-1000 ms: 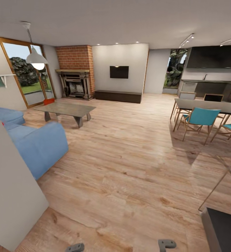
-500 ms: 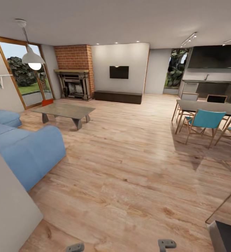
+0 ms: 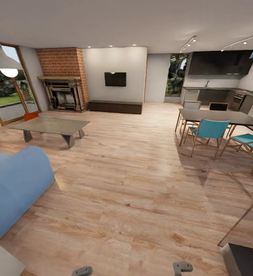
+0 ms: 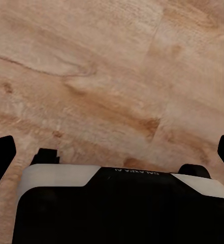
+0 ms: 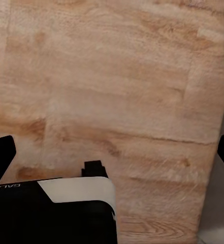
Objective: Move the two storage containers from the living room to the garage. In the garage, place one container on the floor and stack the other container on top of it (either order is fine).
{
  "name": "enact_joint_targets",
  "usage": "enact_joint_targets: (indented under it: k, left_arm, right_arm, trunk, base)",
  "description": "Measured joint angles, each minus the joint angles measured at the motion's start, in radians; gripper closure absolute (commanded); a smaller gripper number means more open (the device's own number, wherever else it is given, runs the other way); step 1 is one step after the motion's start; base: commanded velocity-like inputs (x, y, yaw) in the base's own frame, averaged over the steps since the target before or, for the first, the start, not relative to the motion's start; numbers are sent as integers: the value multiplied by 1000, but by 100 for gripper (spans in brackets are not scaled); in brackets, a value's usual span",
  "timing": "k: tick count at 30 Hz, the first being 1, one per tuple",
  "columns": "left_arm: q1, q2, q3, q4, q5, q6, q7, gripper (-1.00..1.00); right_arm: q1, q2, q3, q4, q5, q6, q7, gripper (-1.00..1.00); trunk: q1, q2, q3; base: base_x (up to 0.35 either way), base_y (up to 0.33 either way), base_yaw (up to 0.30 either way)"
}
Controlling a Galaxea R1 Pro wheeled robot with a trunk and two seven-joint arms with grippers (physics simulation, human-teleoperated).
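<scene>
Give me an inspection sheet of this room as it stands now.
Surface: light wood-plank floor.
Job's things: one orange-red bin on the floor behind the coffee table, partly hidden.
Clutter: nothing seen.
Hands: left hand and right hand both open, holding nothing, above the floor.
Cables: nothing seen.
Surroundings: blue sofa, fireplace, dining table, teal chair.

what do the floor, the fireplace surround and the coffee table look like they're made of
Floor: light wood planks, slight sheen, visible grain and seams. Fireplace surround: red brick, matte, mortar lines showing. Coffee table: grey, dull, possibly stone or concrete; too uniform to tell.
</scene>
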Motion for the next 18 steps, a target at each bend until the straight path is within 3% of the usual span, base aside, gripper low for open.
enact_joint_targets:
  k: [8,18]
  left_arm:
    - [0,0,0,0,0,0,0,-100]
    - [0,0,0,0,0,0,0,-100]
  right_arm:
    - [0,0,0,0,0,-1,0,-100]
    - [0,0,0,0,0,-1,0,-100]
  trunk:
    - [0,0,0]
    - [0,0,0]
  base:
    - [333,0,-246]
    - [333,0,-23]
